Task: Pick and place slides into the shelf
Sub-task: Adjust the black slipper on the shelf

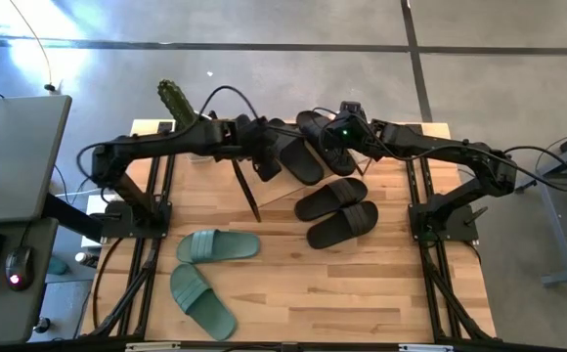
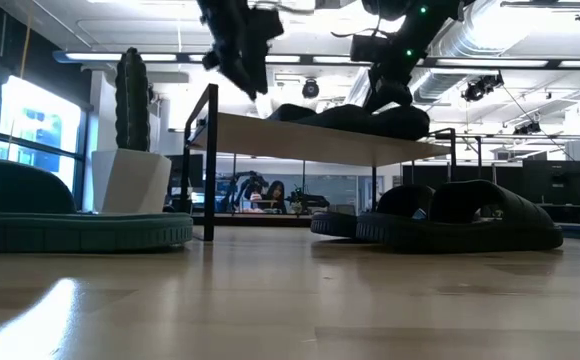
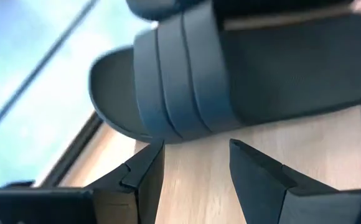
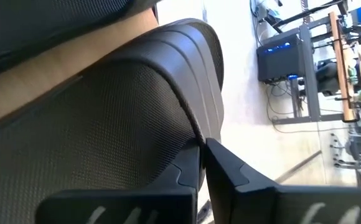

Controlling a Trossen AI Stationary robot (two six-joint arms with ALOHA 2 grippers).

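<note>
No brand, label or legible writing is being shown on the slides or the shelf in any view.

Right gripper [image 4: 200, 163] — the arm is being reached in from the right across the back of the surface [image 1: 362, 293], wrist over the shelf [image 2: 310, 140]. Its fingers are being pressed together on the thin edge of a black slide's strap [image 4: 193, 81]; the slide is being pinched, lying on the shelf's top board.

Left gripper [image 3: 193, 168] — the arm is being stretched in from the left, also above the shelf. Its fingers [image 3: 144, 171] are being held apart, grasping nothing; a black slide on the board [image 3: 187, 74] is lying just ahead of the tips, not touched as far as can be told.

Slides: two black ones are being seen on the shelf's top board [image 1: 298, 156], two more black ones [image 1: 337, 210] are lying on the surface in front of the shelf, side by side. Two sage green slides [image 1: 210, 269] are lying near the left front, well apart from the shelf.

A cactus in a white pot [image 2: 130, 150] is standing beside the shelf's left end.
</note>
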